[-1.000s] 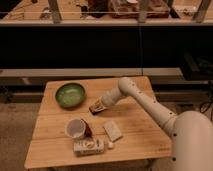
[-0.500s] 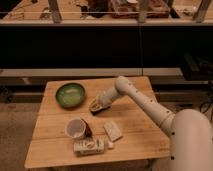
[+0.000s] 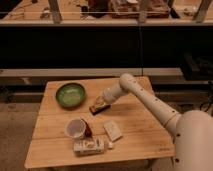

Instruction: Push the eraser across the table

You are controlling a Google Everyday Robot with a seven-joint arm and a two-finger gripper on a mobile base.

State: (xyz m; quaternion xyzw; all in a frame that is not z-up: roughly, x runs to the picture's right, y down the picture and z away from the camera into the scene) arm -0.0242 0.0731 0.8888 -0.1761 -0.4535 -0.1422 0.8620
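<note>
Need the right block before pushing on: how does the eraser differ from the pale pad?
The eraser is dark with a reddish stripe; the pale pad is whitish. The eraser lies mid-table at the tool; the pad lies nearer the front edge, away from it. Both are flat rectangles on the table.

The tool (image 3: 99, 103) sits over the eraser (image 3: 98, 108) on the table (image 3: 141, 131).

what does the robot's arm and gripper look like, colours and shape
The arm is smooth and white, built from rounded tubular segments with a ball-like joint near its far end and a bulky white shoulder at the lower right. No cables show, but small dark dots do. The gripper, over the eraser on the table, looks pale beige.
</note>
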